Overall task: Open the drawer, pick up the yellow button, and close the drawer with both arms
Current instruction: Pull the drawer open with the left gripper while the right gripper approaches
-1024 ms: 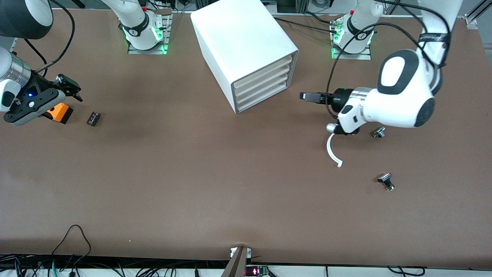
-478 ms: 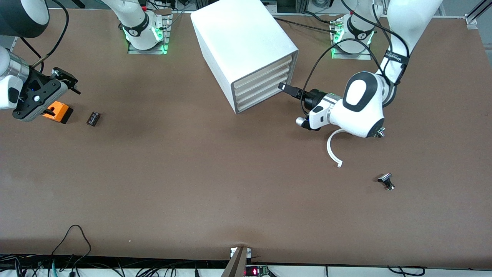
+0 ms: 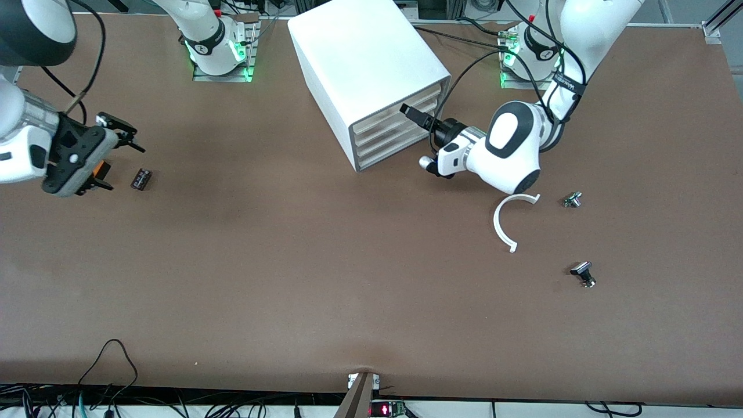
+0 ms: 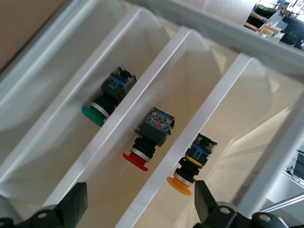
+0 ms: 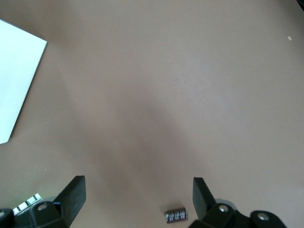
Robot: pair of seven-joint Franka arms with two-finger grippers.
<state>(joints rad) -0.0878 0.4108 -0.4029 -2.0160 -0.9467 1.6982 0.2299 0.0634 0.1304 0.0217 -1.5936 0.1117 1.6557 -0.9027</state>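
Brown tabletop carries a white four-drawer cabinet (image 3: 371, 75), the landmark here: the left gripper (image 3: 410, 111) sits right at its drawer fronts with fingers spread and empty, while the right gripper (image 3: 123, 134) is moving, also spread, over the table well toward the right arm's end from the cabinet. Inside the cabinet, the left wrist view shows the orange-capped button (image 4: 191, 167) lying in one shallow drawer (image 4: 223, 102), beside drawers holding red and green ones. Small, rigid and light, it probably pinches best across its black body, since the rounded cap looks slippery.
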